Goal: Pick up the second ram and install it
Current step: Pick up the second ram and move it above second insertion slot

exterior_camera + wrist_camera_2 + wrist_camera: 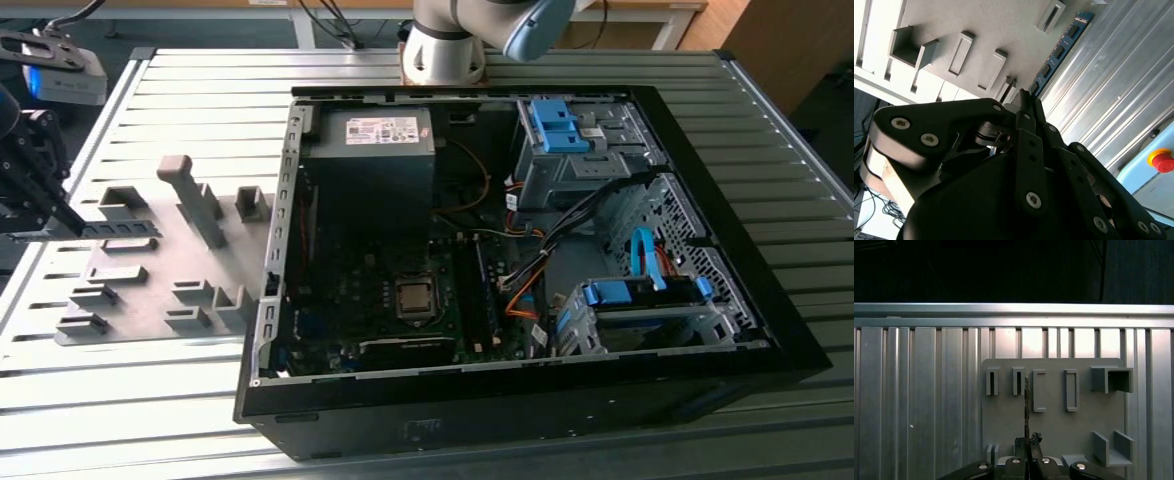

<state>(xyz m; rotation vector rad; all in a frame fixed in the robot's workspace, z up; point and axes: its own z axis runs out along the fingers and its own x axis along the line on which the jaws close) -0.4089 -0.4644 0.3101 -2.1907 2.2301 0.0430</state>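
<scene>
1. Presently, the gripper stands over the grey fixture plate, well apart from the open computer case on the slatted worktop.
2. Jaws: pressed onto one end of the second ram, pinching it across its thin faces. In the first wrist view the stick shows edge-on, running straight out ahead of the jaws.
3. Position of the stick: it is held in the grip, and its free end reaches out ahead of the jaws over the plate's row of narrow slots. In the exterior view it reads as a dark bar lying level above the plate. I cannot tell whether its lower edge is fully clear of the plate's holders.
4. Step in hand, by my judgement: the pick-up. The grasp is made, and the install is not yet begun.
5. Destination: the long memory slots appear to lie beside the processor socket inside the case, well apart from the jaws. I cannot tell whether one stands free.
6. Requirements for the next move, as I judge them:
   - The pinch must not slip.
   - The stick must be clear of the plate before any sideways travel.
   - It must pass over the case wall.
   - Its contact edge must be square to the slot.
   - The orange cables near that spot are a snag risk.
</scene>
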